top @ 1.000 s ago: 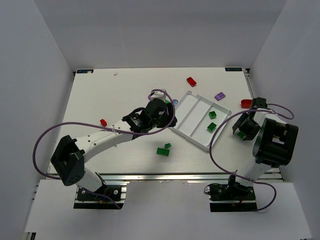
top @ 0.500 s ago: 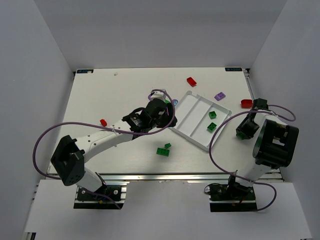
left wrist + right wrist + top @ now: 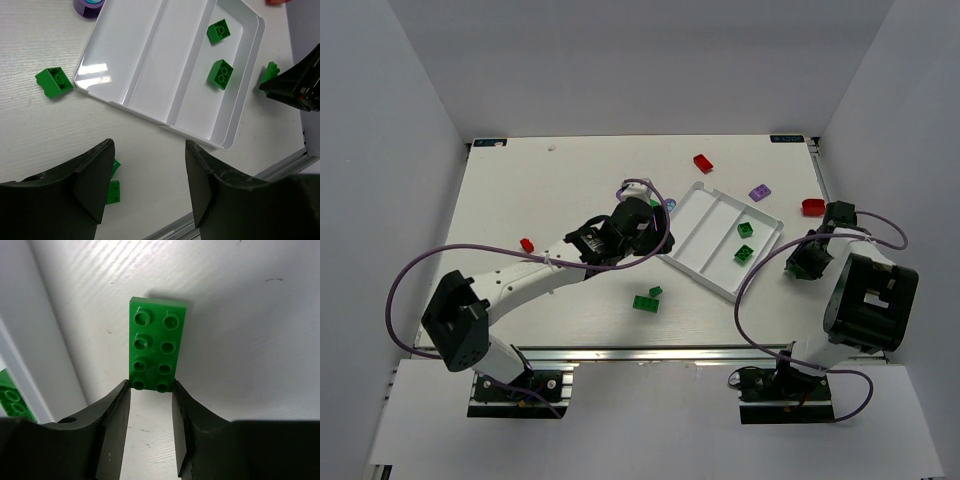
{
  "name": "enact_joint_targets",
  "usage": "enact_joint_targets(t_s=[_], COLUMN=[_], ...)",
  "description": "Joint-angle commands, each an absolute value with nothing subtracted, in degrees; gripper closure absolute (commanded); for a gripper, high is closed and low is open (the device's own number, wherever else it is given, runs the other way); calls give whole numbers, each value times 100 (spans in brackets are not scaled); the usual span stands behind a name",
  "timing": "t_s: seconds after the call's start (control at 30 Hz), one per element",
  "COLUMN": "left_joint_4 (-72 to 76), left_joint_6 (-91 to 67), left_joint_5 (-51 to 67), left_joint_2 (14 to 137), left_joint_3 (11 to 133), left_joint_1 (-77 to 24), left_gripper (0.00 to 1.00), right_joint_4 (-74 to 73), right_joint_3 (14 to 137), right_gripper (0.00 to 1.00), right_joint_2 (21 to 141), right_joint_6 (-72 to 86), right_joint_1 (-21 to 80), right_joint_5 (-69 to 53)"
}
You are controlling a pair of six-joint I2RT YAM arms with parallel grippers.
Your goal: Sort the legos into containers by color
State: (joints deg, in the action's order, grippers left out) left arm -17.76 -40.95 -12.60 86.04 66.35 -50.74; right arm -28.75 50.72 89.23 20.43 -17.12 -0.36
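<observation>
- Since a second ago, the top view changes only on the right. The right gripper (image 3: pixel 802 262) has nudged along the outer edge of the tray (image 3: pixel 705 222), and from up here I can't tell what it has.
- The left gripper (image 3: pixel 650 228) hasn't moved and is parked at the tray's opposite edge.
- Two green legos (image 3: pixel 745 230) sit in the compartment nearest the right arm, and the other two compartments look bare.
- Red legos (image 3: pixel 703 163), a purple lego (image 3: pixel 759 192) and a green pair (image 3: pixel 646 300) are loose on the table (image 3: pixel 520 190).
- Left wrist: my left fingers (image 3: pixel 95 175) stand apart with nothing between them, hovering over the table short of the tray.
- At the frame's right edge, the green plate (image 3: pixel 270 74) shows at the right arm's tip, just outside the tray wall.
- Right wrist: this is the real change. The fingers (image 3: pixel 117 410) have closed in and now pinch the near end of that plate. It is tilted up in the fingertips, studs facing the camera.
- My read is that the grasp is made. Next I lift it over the wall into the green compartment.
- The pinch is on one end only, so the plate may pivot on the lift.
</observation>
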Motion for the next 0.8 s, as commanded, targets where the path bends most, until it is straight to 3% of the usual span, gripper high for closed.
enact_joint_targets(t_s=[0.0,0.2,0.57,0.77], left_joint_4=[-1635,-1503,-1345,-1169], left_joint_6=[-4148,-4184,-4315,-4569], left_joint_5=[-1204,-1204,-1274,-1485], left_joint_2=[8385,8271,7946,7621], left_joint_3=[6531,6346,5915,5486], left_joint_1=[-5071,-5080,-5071,-5071], left_gripper=[32,32,32,32], right_joint_4=[-2786,-2812,-2742,-2698], right_joint_3=[4984,4992,5660,5792], right_gripper=[75,78,79,71], right_joint_2=[8465,8130,8086,8226], right_joint_6=[1811,1617,1257,1248], right_joint_1=[-1661,-1617,-995,-317], right_joint_5=[-273,-228,-1801,-1811])
